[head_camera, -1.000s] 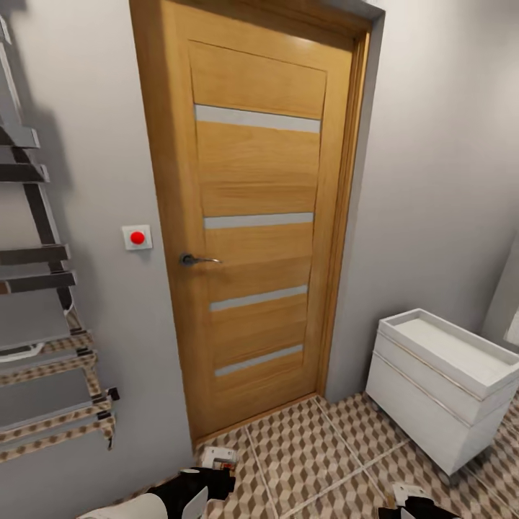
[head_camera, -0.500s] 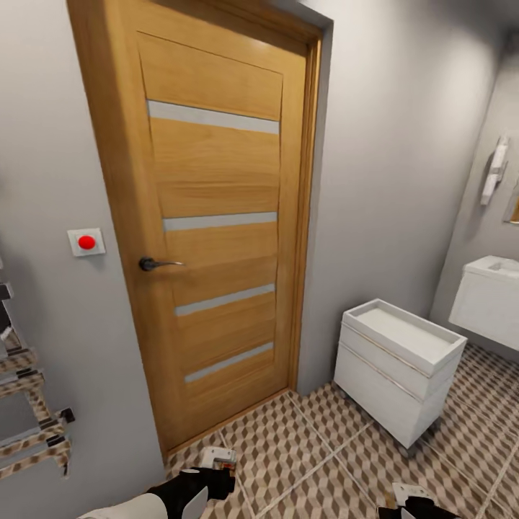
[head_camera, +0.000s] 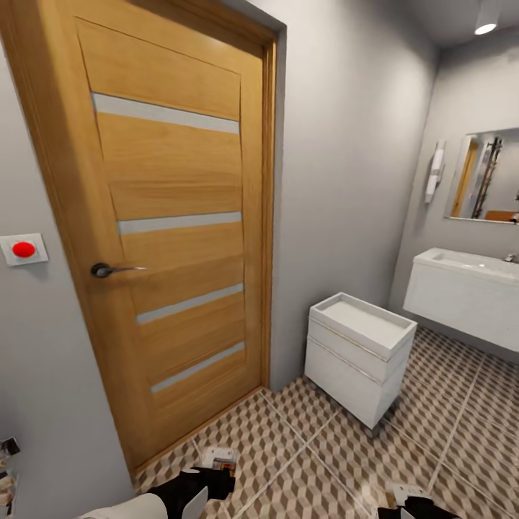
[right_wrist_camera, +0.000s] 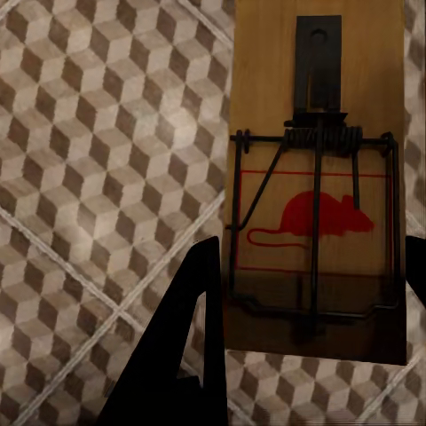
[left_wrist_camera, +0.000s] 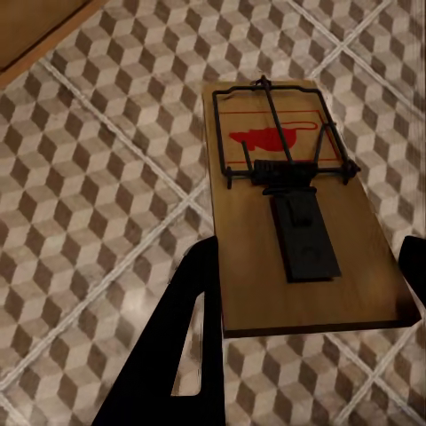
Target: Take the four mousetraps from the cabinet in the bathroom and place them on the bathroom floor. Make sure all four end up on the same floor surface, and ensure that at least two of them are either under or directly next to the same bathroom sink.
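Here each gripper pinches a mousetrap above the tiled bathroom floor [head_camera: 317, 440]. The left gripper [left_wrist_camera: 306, 266] has its dark fingers [left_wrist_camera: 191, 328] closed on the sides of one wooden mousetrap [left_wrist_camera: 293, 213]; the right gripper [right_wrist_camera: 311, 293] clamps another mousetrap [right_wrist_camera: 315, 177] with a red mouse print. In the head view a wooden door [head_camera: 166, 216] stands ahead, a low white drawer unit [head_camera: 357, 353] beside it, and the white sink [head_camera: 465, 292] hangs on the far wall under a mirror [head_camera: 486, 176].

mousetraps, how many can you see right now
2. One mousetrap sits between the left gripper fingers, the other mousetrap between the right gripper fingers, both above the tiled floor. Others may be out of sight.
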You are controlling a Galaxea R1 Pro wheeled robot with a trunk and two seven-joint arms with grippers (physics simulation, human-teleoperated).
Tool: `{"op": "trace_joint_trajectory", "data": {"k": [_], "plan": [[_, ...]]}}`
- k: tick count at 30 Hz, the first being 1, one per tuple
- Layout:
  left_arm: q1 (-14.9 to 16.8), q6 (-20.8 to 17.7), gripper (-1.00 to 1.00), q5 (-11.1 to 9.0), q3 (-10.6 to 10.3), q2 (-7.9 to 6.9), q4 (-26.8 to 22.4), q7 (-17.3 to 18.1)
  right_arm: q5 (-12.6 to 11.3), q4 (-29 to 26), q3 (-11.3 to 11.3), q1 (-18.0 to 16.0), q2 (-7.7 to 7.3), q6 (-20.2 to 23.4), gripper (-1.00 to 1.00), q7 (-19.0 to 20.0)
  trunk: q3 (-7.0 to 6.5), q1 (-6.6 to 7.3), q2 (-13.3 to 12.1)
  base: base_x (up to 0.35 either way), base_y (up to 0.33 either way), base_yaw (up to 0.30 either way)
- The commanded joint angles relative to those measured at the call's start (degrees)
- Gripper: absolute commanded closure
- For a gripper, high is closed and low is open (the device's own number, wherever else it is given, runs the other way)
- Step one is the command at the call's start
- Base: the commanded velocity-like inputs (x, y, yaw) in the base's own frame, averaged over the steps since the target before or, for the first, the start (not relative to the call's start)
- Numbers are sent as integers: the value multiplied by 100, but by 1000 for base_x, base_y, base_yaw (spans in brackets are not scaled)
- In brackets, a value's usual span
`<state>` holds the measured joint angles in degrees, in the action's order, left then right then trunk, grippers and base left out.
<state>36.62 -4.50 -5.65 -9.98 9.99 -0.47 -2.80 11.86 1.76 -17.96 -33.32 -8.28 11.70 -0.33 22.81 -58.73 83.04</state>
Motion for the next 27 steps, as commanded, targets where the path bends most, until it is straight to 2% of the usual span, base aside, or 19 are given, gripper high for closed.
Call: {"op": "trace_joint_trajectory", "data": {"k": [1,27], "plan": [[3,-25,100,-50,-48,1,-6,-28,53,10,-47,-8,-1,8,100,-3,6,0,4,0,0,-300],[3,-25,100,-50,-48,1,-6,-28,53,9,-47,-8,2,8,100,-5,6,0,4,0,0,-300]]}}
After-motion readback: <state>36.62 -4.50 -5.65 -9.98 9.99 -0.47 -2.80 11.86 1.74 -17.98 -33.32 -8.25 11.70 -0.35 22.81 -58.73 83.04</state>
